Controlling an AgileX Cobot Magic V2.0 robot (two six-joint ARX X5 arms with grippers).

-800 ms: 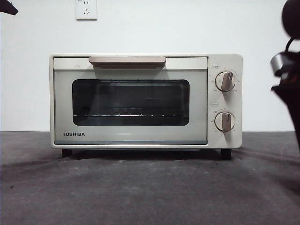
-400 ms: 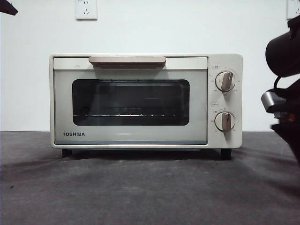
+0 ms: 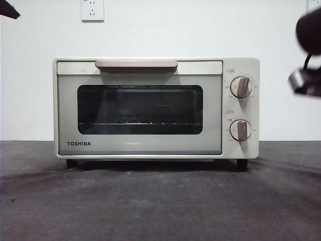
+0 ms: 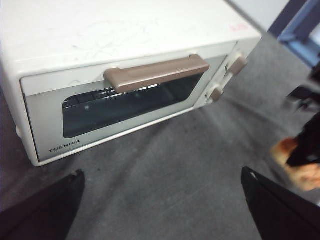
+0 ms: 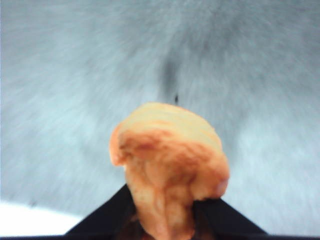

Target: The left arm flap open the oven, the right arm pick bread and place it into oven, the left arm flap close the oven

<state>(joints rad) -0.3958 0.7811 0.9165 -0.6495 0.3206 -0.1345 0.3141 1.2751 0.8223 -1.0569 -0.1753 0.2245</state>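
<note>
The cream-white TOSHIBA oven stands in the middle of the table with its dark glass door shut; it also shows in the left wrist view. My left gripper is open and empty, hovering in front of and above the oven's beige handle. My right gripper is shut on the golden-orange bread and holds it above the grey table. In the left wrist view the bread shows to the right of the oven. The right arm is at the front view's right edge.
The oven's two beige knobs are on its right side. A wall socket is on the white wall behind. The grey tabletop stretches in front of the oven. The left arm shows as a black tip at the top left corner.
The right arm at the right edge dipped lower, then rose; its dark lower part has left the front view. The oven has not moved and its door stays shut.
</note>
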